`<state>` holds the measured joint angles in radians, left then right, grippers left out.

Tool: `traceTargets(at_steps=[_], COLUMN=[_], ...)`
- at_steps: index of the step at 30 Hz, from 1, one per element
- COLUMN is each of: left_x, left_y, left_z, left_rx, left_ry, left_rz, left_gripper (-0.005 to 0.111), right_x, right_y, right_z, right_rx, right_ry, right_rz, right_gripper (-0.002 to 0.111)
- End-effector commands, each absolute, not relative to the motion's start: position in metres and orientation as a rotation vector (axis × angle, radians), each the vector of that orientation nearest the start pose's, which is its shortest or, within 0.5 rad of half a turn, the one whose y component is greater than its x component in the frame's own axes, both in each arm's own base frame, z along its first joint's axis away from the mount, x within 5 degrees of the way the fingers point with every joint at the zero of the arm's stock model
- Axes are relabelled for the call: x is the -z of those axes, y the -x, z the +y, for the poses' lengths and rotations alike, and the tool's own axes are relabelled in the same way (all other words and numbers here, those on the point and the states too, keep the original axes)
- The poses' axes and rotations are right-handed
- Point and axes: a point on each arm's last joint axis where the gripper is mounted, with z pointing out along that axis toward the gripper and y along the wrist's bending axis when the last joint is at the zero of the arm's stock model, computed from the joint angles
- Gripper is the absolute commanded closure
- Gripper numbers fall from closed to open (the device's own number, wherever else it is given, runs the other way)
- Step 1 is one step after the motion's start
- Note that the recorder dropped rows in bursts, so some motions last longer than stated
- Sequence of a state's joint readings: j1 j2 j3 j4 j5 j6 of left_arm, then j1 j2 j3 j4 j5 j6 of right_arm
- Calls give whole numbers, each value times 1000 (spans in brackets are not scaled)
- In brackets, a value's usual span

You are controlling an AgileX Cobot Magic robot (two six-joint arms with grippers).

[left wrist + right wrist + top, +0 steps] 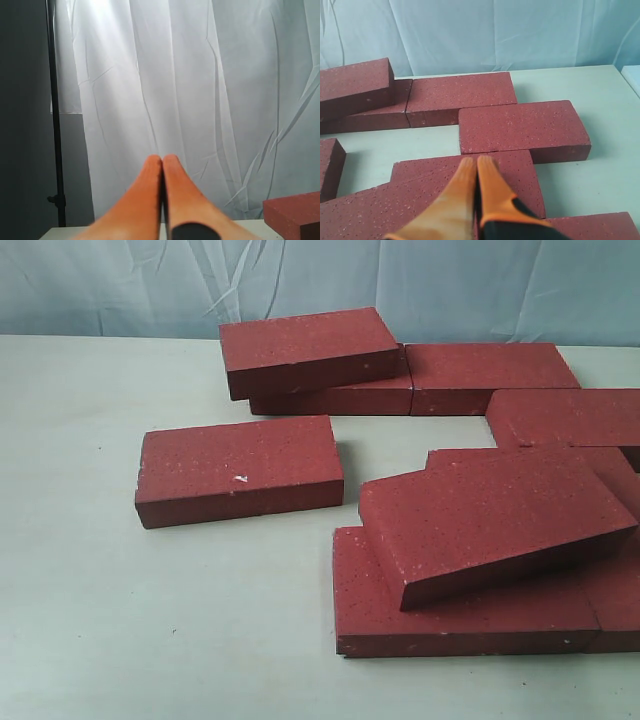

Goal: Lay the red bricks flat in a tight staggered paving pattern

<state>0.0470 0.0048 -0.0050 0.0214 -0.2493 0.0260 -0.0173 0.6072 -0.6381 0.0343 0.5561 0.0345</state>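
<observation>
Several dark-red bricks lie on the pale table. One brick with a small white chip [239,470] lies flat and alone at the left. Another brick [495,520] leans tilted across the flat bricks at the front right [460,610]. At the back, a brick [310,348] rests askew on top of a lower one, beside a flat brick [490,375]. Neither gripper shows in the exterior view. My right gripper [477,161] is shut and empty, hovering over a flat brick [512,175]. My left gripper [162,160] is shut and empty, pointing at the curtain, with one brick corner [295,215] beside it.
A white curtain [400,280] hangs behind the table. Bare tabletop [150,630] stretches across the front left. In the left wrist view a black stand pole [55,125] rises beside the curtain. The table's edge [630,80] shows in the right wrist view.
</observation>
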Motion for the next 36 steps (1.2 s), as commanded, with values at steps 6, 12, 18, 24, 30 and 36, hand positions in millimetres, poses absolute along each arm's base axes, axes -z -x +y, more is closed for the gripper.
traceTargets(at_steps=[6, 12, 18, 24, 30, 36], left_x=[-239, -258, -285, -296, -301, -304], left_y=[-50, -46, -50, -52, -58, -101], left_z=[2, 2, 2, 2, 2, 4], left_rx=[-68, -39, -37, -54, -54, -47], left_ry=[-3, 29, 29, 14, 14, 17], left_rz=[1194, 1192, 1241, 1216, 1228, 1598], left_gripper=[107, 107, 107, 107, 107, 107], right_x=[-329, -331, -331, -330, -329, -323], right_y=[-120, -121, -121, -121, -122, -132], right_z=[-1, -1, -1, -1, -1, -1], right_rx=[-39, -39, -39, -39, -43, -42], right_ry=[-69, -69, -69, -69, -71, -74], right_rz=[1992, 1969, 1969, 1980, 1989, 2038], right_gripper=[109, 109, 109, 109, 109, 109])
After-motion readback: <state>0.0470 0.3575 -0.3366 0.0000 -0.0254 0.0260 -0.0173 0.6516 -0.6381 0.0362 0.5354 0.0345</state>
